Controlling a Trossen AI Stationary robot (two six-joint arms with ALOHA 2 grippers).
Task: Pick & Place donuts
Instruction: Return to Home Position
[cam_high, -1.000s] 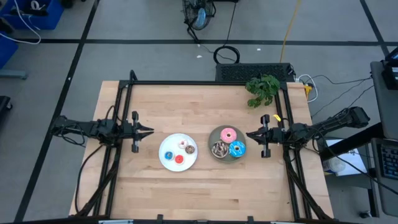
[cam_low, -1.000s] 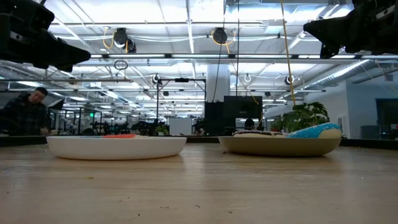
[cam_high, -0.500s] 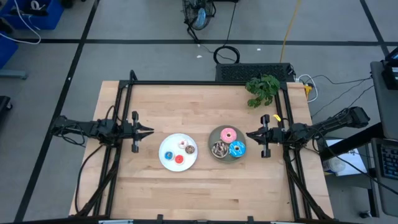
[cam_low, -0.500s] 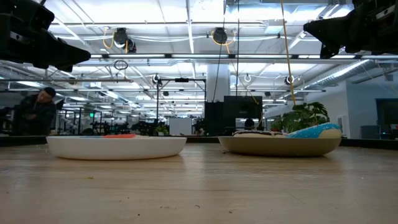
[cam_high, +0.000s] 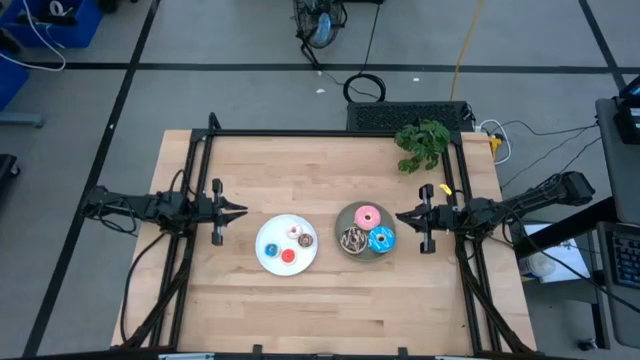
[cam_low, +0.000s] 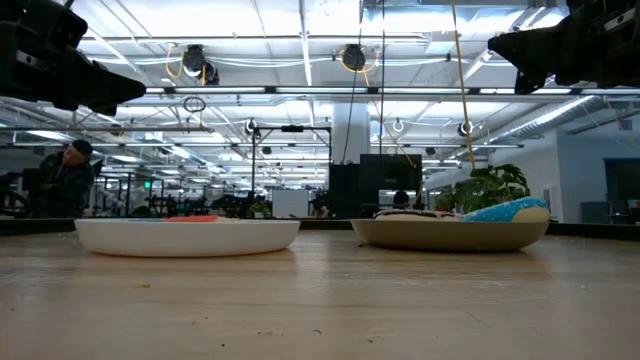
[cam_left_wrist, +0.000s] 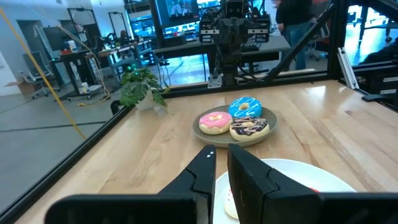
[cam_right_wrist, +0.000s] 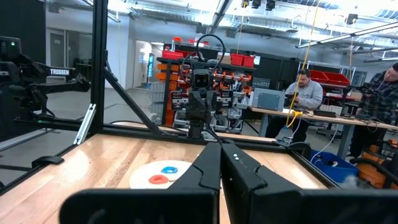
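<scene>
- The left jaws, slightly open, and right jaws, clenched, hang above the worktop (cam_high: 300, 165), flanking the two plates.
- Four tiny donuts (cam_high: 288, 256) sit on the white plate (cam_high: 262, 262), three larger donuts (cam_high: 367, 216) on the grey plate (cam_high: 343, 217) beside it.
- A plant (cam_high: 422, 145) sits by the far right corner. Bare wood elsewhere.

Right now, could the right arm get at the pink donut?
Probably yes. The right gripper hangs shut just beside the grey plate, pointing toward the pink donut, and nothing lies between them. It would need to open and come down.
</scene>
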